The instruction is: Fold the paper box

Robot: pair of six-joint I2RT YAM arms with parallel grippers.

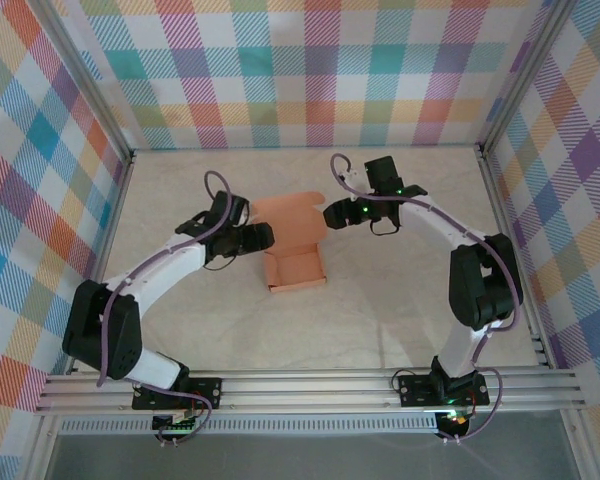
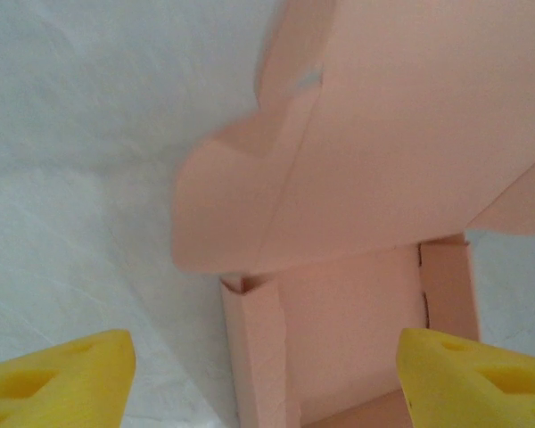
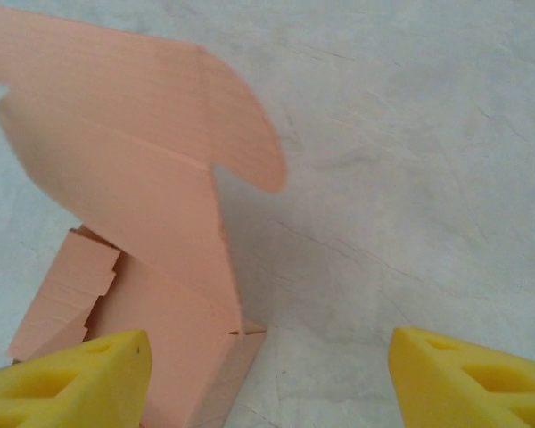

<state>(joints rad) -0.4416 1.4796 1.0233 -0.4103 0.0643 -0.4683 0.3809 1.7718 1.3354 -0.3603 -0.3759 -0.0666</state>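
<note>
The salmon-orange paper box [image 1: 296,270] lies mid-table as a shallow tray with its lid flap [image 1: 288,214] standing up at the far side. My left gripper [image 1: 266,238] is at the box's left far corner. In the left wrist view it [image 2: 266,385] is open, with the box's left wall [image 2: 257,352] between the yellow fingertips [image 2: 64,379] but touching neither. My right gripper [image 1: 330,213] hangs at the lid's right edge. In the right wrist view it [image 3: 269,383] is open, the box [image 3: 152,241] lies at its left fingertip and bare table between the pads.
The white cloth tabletop [image 1: 380,320] is ringed by plaid walls, with metal posts at the back corners [image 1: 130,155]. An aluminium rail [image 1: 310,385] at the near edge carries both arm bases. Free room lies in front of the box and along both sides.
</note>
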